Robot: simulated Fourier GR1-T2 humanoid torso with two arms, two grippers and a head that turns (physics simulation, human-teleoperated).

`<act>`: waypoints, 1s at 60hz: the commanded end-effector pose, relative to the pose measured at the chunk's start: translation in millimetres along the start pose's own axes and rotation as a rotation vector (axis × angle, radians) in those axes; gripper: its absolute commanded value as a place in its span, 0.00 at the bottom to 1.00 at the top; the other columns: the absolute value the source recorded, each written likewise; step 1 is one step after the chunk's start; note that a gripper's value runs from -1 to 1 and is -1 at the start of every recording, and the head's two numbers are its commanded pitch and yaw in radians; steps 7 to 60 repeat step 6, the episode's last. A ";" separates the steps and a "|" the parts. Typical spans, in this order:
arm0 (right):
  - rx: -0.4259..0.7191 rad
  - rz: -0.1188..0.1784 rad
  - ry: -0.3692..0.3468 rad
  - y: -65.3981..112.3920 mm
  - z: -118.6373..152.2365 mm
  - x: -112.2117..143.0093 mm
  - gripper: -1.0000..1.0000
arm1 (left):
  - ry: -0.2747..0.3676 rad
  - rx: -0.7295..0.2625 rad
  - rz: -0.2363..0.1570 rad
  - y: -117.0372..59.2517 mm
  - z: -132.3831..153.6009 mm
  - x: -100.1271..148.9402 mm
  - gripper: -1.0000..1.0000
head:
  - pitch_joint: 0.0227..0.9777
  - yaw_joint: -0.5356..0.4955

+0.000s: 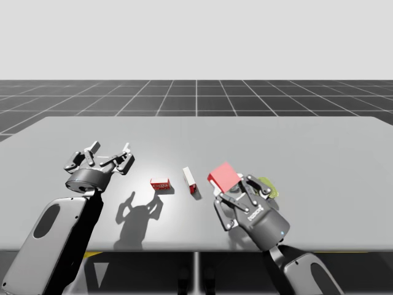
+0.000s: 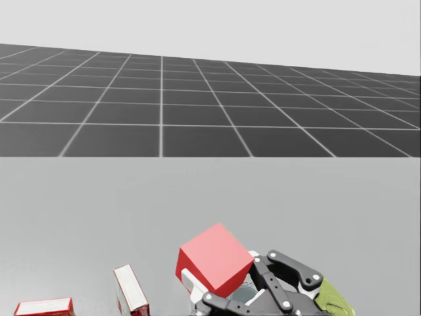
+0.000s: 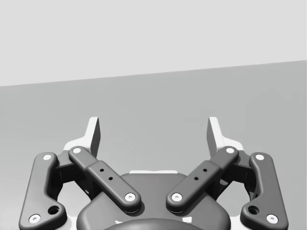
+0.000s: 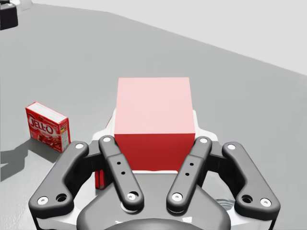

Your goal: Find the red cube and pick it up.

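The red cube (image 1: 224, 176) sits between the fingers of my right gripper (image 1: 230, 187), right of the table's middle, and looks lifted slightly off the surface. In the right wrist view the cube (image 4: 154, 122) fills the span of the gripper (image 4: 154, 125), with both white pads pressed on its sides. The head view shows the cube (image 2: 214, 258) tilted above the same gripper (image 2: 220, 293). My left gripper (image 1: 109, 155) hovers at the table's left, open. In the left wrist view its fingers (image 3: 93, 134) stand wide apart around bare table, gripper (image 3: 153, 134) holding nothing.
Two small red-and-white boxes lie left of the cube: both on edge (image 1: 190, 179). A yellow-green object (image 1: 268, 186) lies just right of my right gripper. The grey table (image 1: 307, 141) stretches far back.
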 end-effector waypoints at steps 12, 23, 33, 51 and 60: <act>-0.201 0.057 -0.236 -22.1 -4.3 73.9 1.00 | 0.000 0.001 0.000 0.3 -0.1 0.1 0.00 | 0.45 0.37; -0.201 0.057 -0.236 -22.1 -4.3 73.9 1.00 | 0.000 0.001 0.000 0.3 -0.1 0.1 0.00 | 0.45 0.37; -0.201 0.057 -0.236 -22.1 -4.3 73.9 1.00 | 0.000 0.001 0.000 0.3 -0.1 0.1 0.00 | 0.45 0.37; -0.201 0.057 -0.236 -22.1 -4.3 73.9 1.00 | 0.000 0.001 0.000 0.3 -0.1 0.1 0.00 | 0.45 0.37; -0.201 0.057 -0.236 -22.1 -4.3 73.9 1.00 | 0.000 0.001 0.000 0.3 -0.1 0.1 0.00 | 0.45 0.37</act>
